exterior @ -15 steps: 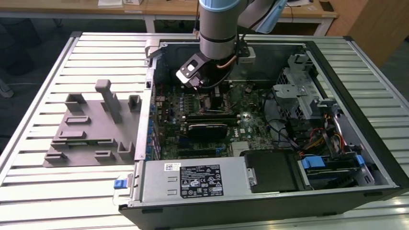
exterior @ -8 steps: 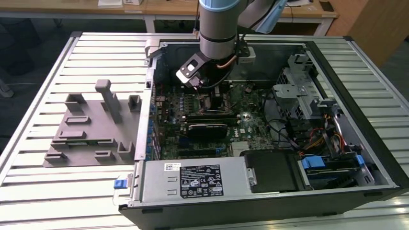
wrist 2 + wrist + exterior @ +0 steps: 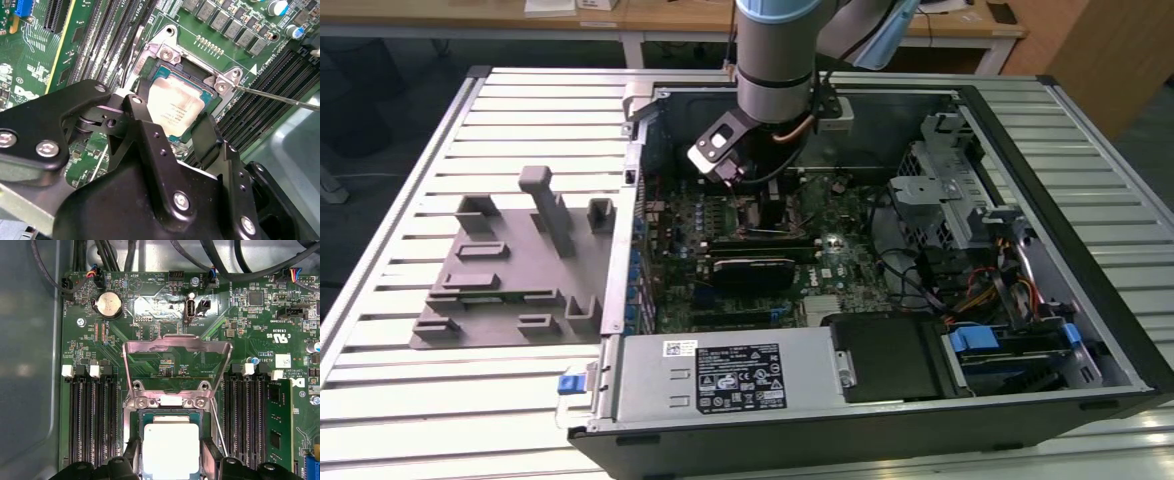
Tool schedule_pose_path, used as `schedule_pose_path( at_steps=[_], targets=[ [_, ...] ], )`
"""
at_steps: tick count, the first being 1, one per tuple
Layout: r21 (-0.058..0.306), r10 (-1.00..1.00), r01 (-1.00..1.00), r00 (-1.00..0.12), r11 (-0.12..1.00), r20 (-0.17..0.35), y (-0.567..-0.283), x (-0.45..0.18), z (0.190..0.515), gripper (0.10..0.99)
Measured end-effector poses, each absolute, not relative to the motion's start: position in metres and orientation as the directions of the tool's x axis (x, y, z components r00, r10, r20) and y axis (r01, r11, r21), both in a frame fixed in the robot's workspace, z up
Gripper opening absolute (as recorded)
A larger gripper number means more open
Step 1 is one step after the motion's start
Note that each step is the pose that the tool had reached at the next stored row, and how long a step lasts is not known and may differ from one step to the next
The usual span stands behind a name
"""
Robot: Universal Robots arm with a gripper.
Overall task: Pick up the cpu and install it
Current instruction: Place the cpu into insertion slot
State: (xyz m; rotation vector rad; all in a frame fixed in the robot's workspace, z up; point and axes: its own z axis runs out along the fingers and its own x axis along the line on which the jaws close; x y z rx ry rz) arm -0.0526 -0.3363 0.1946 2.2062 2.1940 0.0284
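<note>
My gripper (image 3: 170, 462) is open around the cpu (image 3: 170, 445), 1 finger beside each of 2 opposite edges, the chip lying flat in the motherboard socket (image 3: 134, 425) directly beneath me, load plate (image 3: 177, 346) raised.

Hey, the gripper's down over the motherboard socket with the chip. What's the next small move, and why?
Probably close the gripper to grasp the cpu. The small flat square silver-topped cpu looks level inside the square socket, the gripper seems open, clear of two opposite edges, and the hinged silver metal load plate stands raised clear.
</note>
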Motion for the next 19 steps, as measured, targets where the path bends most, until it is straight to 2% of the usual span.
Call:
schedule_pose_path(
  at_steps=[16,18,19],
  targets=[
    [0.034,1.000,0.999,0.006,-0.005,-0.008,-0.3363,-0.0525,0.1987,0.604],
    [0.034,1.000,0.999,0.006,-0.005,-0.008,-0.3363,-0.0526,0.1988,0.588],
    [0.034,1.000,0.999,0.006,-0.005,-0.008,-0.3362,-0.0526,0.1988,0.529]
  ],
)
